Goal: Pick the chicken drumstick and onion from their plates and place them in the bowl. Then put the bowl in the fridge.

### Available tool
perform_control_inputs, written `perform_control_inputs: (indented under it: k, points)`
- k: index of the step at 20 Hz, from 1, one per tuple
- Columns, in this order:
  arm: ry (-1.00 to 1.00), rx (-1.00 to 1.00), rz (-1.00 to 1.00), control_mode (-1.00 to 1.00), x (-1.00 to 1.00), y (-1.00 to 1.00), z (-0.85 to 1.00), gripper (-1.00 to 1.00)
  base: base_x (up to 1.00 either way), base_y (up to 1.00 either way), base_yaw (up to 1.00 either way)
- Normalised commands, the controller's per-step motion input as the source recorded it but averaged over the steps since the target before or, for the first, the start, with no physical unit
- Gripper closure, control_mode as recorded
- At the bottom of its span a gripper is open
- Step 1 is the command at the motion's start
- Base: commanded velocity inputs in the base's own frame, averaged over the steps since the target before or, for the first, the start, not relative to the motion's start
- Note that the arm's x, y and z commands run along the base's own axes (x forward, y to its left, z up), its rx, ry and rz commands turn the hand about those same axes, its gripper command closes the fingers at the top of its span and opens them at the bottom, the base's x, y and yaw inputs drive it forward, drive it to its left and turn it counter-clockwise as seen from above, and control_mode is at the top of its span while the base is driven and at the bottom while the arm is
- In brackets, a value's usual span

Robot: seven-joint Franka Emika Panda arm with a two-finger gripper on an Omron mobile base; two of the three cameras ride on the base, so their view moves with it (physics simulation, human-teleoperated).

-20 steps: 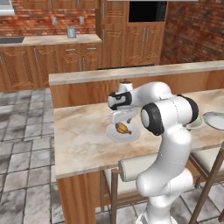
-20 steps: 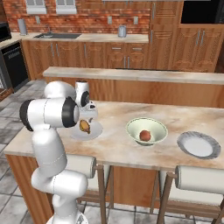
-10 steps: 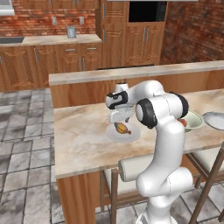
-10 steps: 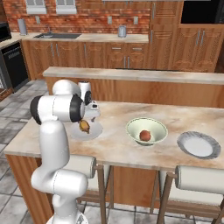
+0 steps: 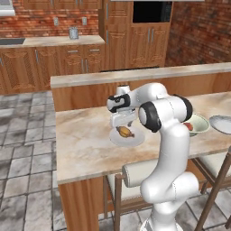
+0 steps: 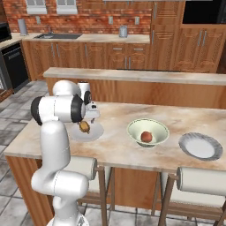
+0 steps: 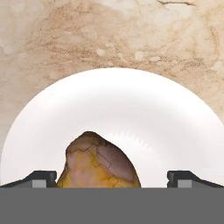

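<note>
Left base view: my white arm reaches over a marble counter [image 5: 85,140]. Its gripper [image 5: 122,122] hangs just above the chicken drumstick [image 5: 125,132], a lumpy golden-brown piece lying on a round plate [image 5: 137,139]. To the right, partly behind my arm, sits the bowl [image 5: 199,123] with a bit of red showing inside.

Right base view: the same counter from the other side. The drumstick [image 6: 84,127] lies on its plate [image 6: 95,132] under my hand. Well to the right stands the bowl [image 6: 148,132], and the onion [image 6: 146,137], a reddish ball, already rests inside it. Beyond the bowl lies a second plate [image 6: 201,146] with nothing on it. So the onion part looks done, and the drumstick is the step in hand.

Hand view: I look straight down. The plate [image 7: 144,113] spreads wide, and the drumstick [image 7: 98,162] sits low and left of centre between my two dark fingertips [image 7: 43,178]. The jaws stand fully apart and hold nothing.

To do this well, I would shift slightly so the meat is centred, lower until the tips flank its thickest part, stop short of the plate, then close gently so the lumpy piece does not squirt sideways.
</note>
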Motion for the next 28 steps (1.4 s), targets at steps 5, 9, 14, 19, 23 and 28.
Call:
perform_control_inputs:
  k: [5, 9, 14, 19, 23, 28]
  points:
    - [0.0, 0.0, 0.0, -1.0, -0.35, -0.08, -0.04, -1.0, 0.0, 0.0, 0.0]
    - [-0.03, 0.0, 0.0, -1.0, -0.33, -0.13, -0.03, -1.0, 0.0, 0.0, 0.0]
    - [-0.04, 0.0, 0.0, -1.0, -0.16, -0.05, -0.12, -1.0, 0.0, 0.0, 0.0]
    - [-0.02, 0.0, 0.0, -1.0, 0.17, 0.0, -0.18, -1.0, 0.0, 0.0, 0.0]
    - [0.0, 0.0, 0.03, -1.0, 0.21, 0.0, -0.13, -1.0, 0.0, 0.0, 0.0]
    - [0.0, 0.0, 0.06, -1.0, 0.02, 0.0, -0.05, -1.0, 0.0, 0.0, 0.0]
